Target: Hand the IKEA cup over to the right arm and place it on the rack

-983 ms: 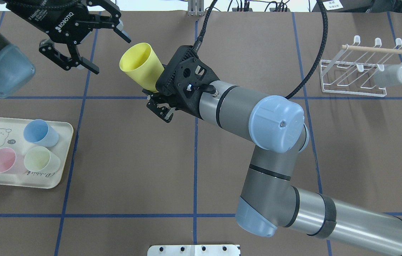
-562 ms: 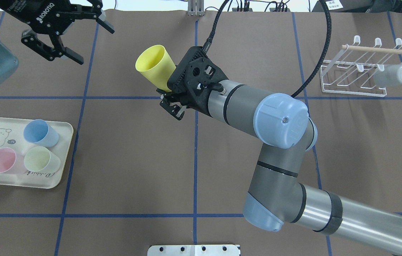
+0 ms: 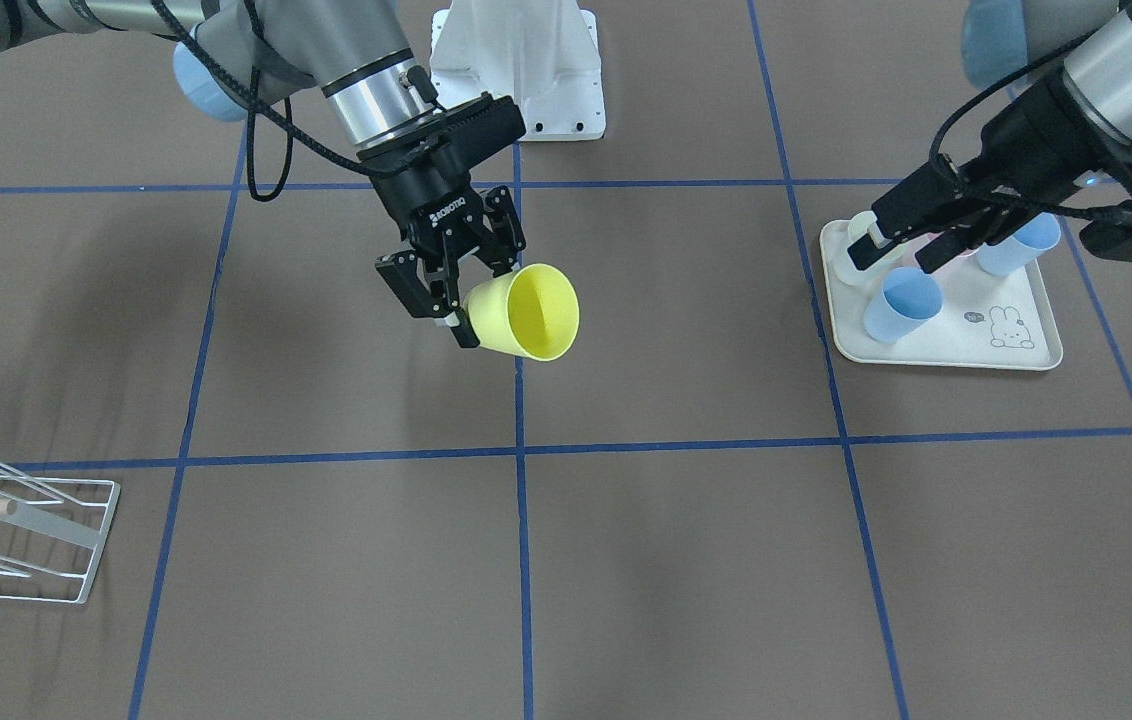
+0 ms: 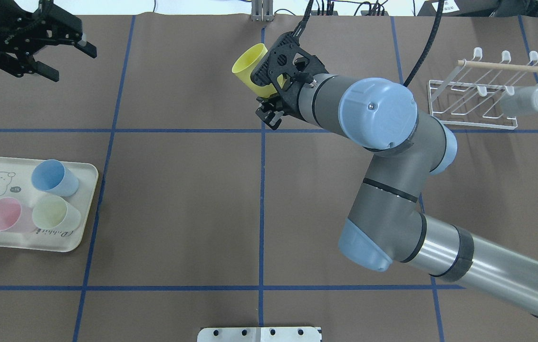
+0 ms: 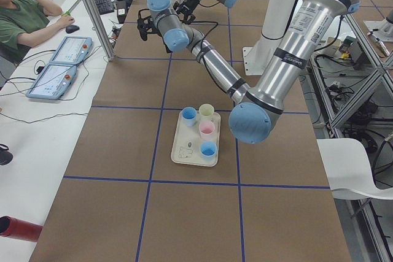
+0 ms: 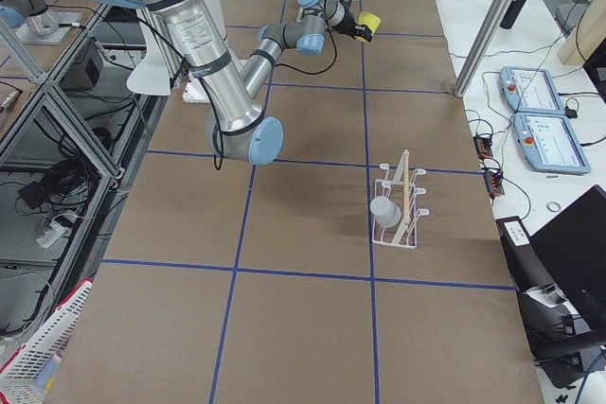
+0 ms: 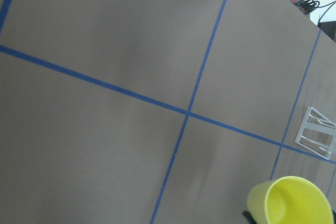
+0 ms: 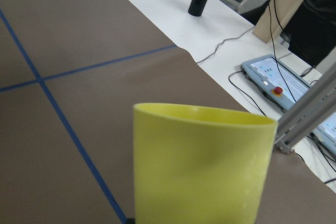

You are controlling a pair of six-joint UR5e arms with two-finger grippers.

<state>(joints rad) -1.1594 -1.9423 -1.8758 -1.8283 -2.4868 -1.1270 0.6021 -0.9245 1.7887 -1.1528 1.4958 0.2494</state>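
Observation:
The yellow IKEA cup (image 4: 249, 66) hangs above the far middle of the table, tilted with its mouth up and left. My right gripper (image 4: 265, 92) is shut on its base; the same grip shows in the front-facing view, cup (image 3: 526, 312) in right gripper (image 3: 479, 300). The right wrist view is filled low down by the cup (image 8: 202, 161). My left gripper (image 4: 64, 59) is open and empty at the far left, well away from the cup. The white wire rack (image 4: 506, 65) stands at the far right, with a grey cup (image 4: 528, 102) hanging on it.
A cream tray (image 4: 26, 243) at the near left holds several pastel cups, among them blue (image 4: 52, 176), pink (image 4: 5, 213) and green (image 4: 55, 213). A white mount plate (image 4: 259, 334) sits at the near edge. A person (image 5: 24, 16) sits beyond the far side.
My right arm has swung the yellow cup to the right and farther back. The left gripper has drawn away to the left, still open and empty.

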